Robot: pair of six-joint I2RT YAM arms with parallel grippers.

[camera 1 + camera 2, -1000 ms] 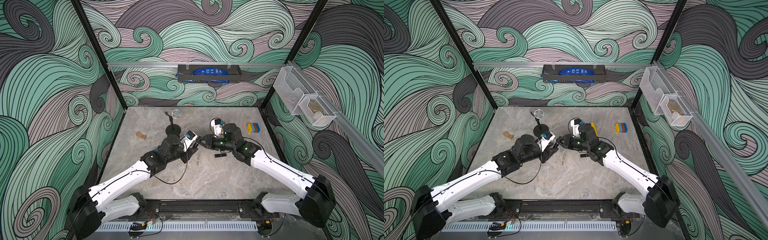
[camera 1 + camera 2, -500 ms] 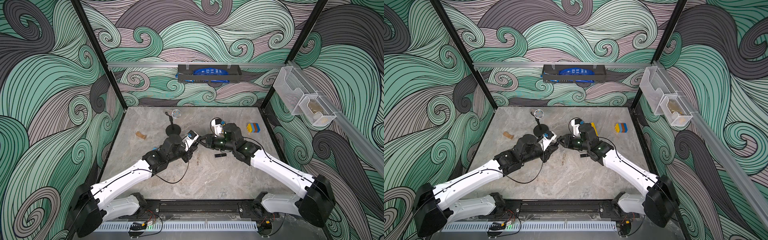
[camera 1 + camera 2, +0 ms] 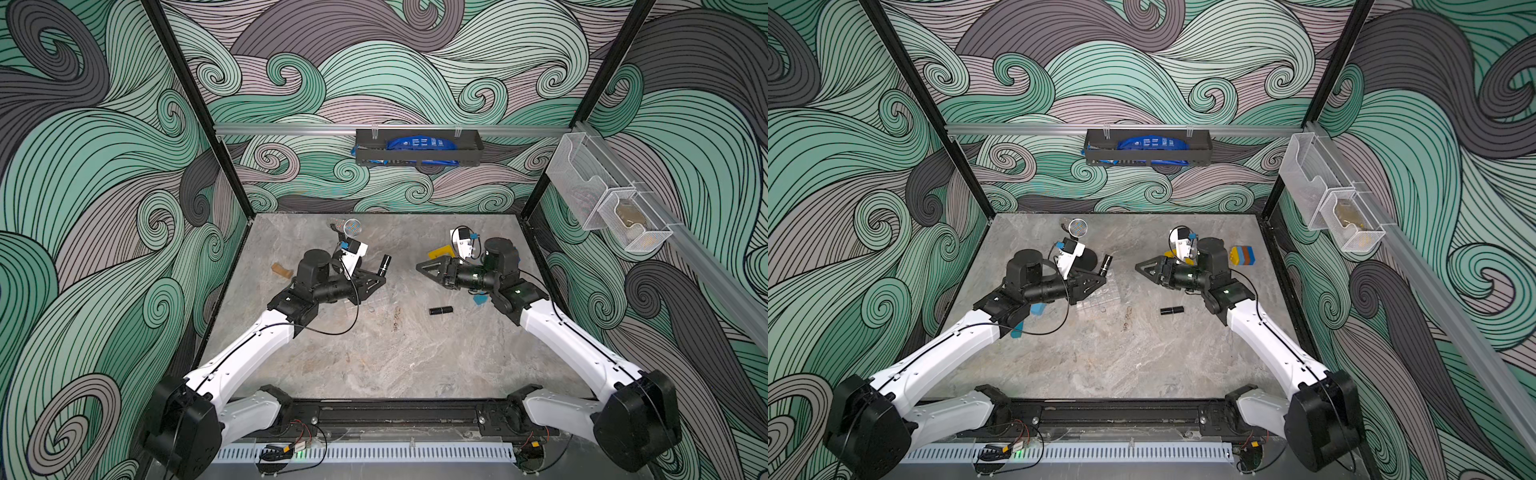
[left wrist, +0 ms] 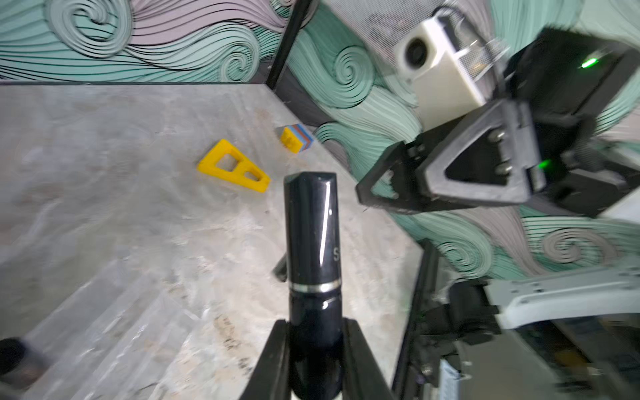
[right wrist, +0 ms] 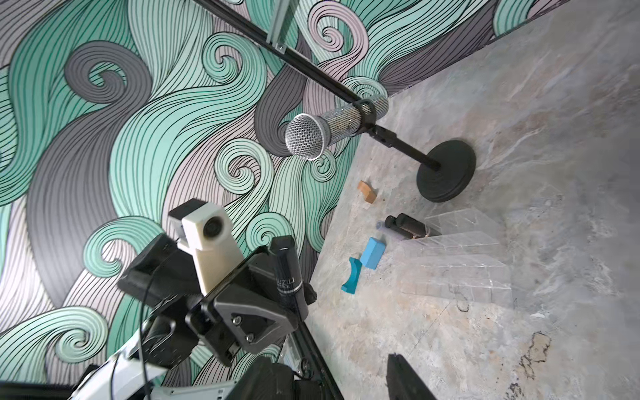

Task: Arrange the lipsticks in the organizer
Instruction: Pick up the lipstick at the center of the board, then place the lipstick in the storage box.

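Held lipstick (image 4: pixel 313 263): a glossy black tube with a silver band round its middle, a slanted end and white lettering. The left gripper (image 4: pixel 316 323) is clamped on its base, so it juts tilted from the fingers, off the table (image 3: pixel 374 361) and close to the organizer (image 5: pixel 460 263). The right gripper (image 3: pixel 419 266) faces it, jaws apart and holding nothing. A second lipstick (image 3: pixel 440 310) lies flat on the marble between the organizer and the right arm. Two more black tubes (image 5: pixel 405 225) lie side by side at the organizer's end nearest the microphone stand (image 5: pixel 446 173); I cannot tell whether they are inside it. The organizer is clear stepped acrylic, hard to make out in both top views. Patterned walls close in three sides, and bare marble runs between the two grippers and down to the front rail. Around the left arm lie a blue block (image 5: pixel 373 252), a teal curved piece (image 5: pixel 351 278) and a brown piece (image 5: pixel 367 191). A yellow triangle (image 4: pixel 233 166) and a striped block (image 3: pixel 1243 255) sit toward the right rear corner. The black wall basket (image 3: pixel 419 156) holds a blue packet. Of the white mesh baskets (image 3: pixel 611 208), the smaller one holds something brownish.
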